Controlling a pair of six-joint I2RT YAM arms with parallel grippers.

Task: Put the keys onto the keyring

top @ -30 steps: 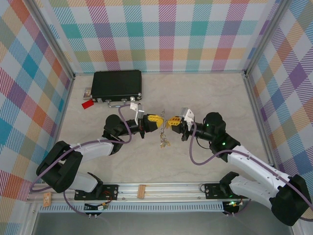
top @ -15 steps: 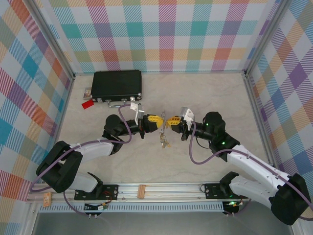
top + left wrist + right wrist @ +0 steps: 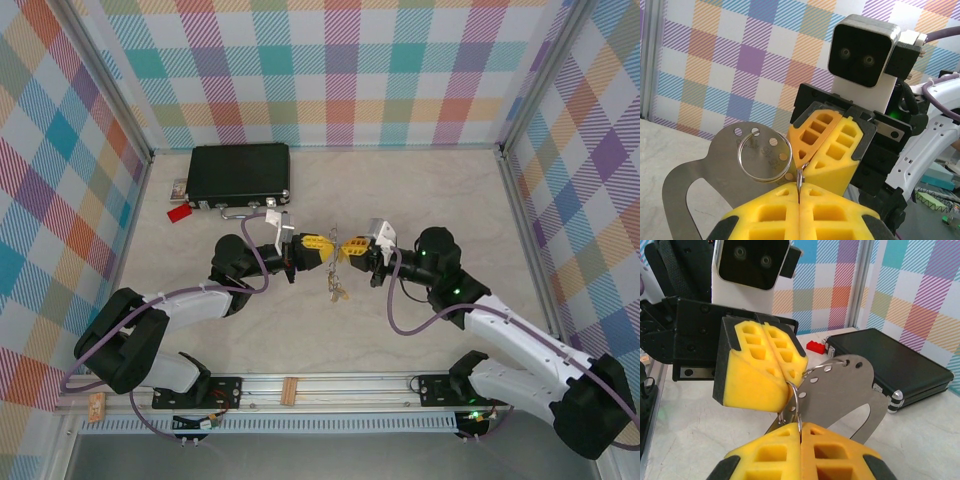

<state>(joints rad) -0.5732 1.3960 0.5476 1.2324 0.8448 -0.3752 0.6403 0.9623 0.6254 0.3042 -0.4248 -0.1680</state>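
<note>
Where the arms meet over mid-table, the left gripper [image 3: 324, 246] and right gripper [image 3: 349, 247] both clench the keyring [image 3: 739, 155], the keys [image 3: 335, 288] hanging beneath; bare table [image 3: 420, 180] all round, black case [image 3: 240, 172] well apart at the far-left wall

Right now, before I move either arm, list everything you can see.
black case: one, black, table's far left
red toy brick: one, red, by the case's near-left corner
keyring: one, silver, pinched between both grippers
metal plate: one, silver, perforated, next to the keyring
keys: small bunch, count unclear, metallic, below the grippers
table: one, pale beige
left gripper: one, yellow and black, shut on keyring
right gripper: one, yellow and black, shut on keyring
</note>
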